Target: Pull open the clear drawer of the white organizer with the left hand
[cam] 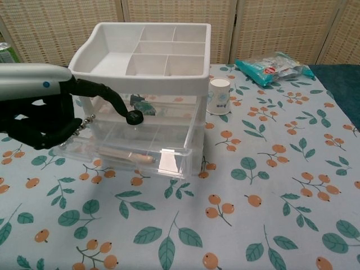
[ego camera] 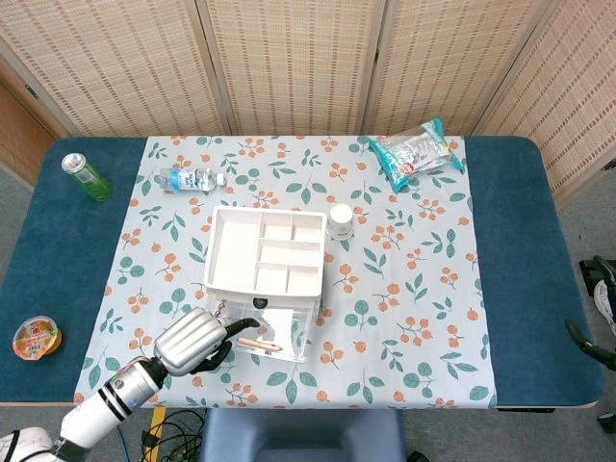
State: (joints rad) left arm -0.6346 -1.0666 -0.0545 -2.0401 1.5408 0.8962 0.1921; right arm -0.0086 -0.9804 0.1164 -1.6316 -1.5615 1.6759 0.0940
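Observation:
The white organizer (ego camera: 262,252) stands mid-table on the floral cloth, with a divided tray on top (cam: 147,56). Its lower clear drawer (cam: 140,152) sticks out toward me, with a wooden stick lying inside. Above it sits a second clear drawer with a black knob (cam: 134,117). My left hand (cam: 39,118) is at the organizer's front left corner (ego camera: 191,339). One finger reaches across and its tip is just short of the black knob, while the other fingers curl in. The knob is not pinched. A bead chain (cam: 84,122) hangs by the hand. The right hand's fingers show at the right edge.
A white paper cup (ego camera: 341,220) stands right of the organizer. A water bottle (ego camera: 188,178) lies behind it, with a green can (ego camera: 87,176) at the far left. A snack bag (ego camera: 416,152) lies at the back right. A jelly cup (ego camera: 36,338) sits near the front left edge.

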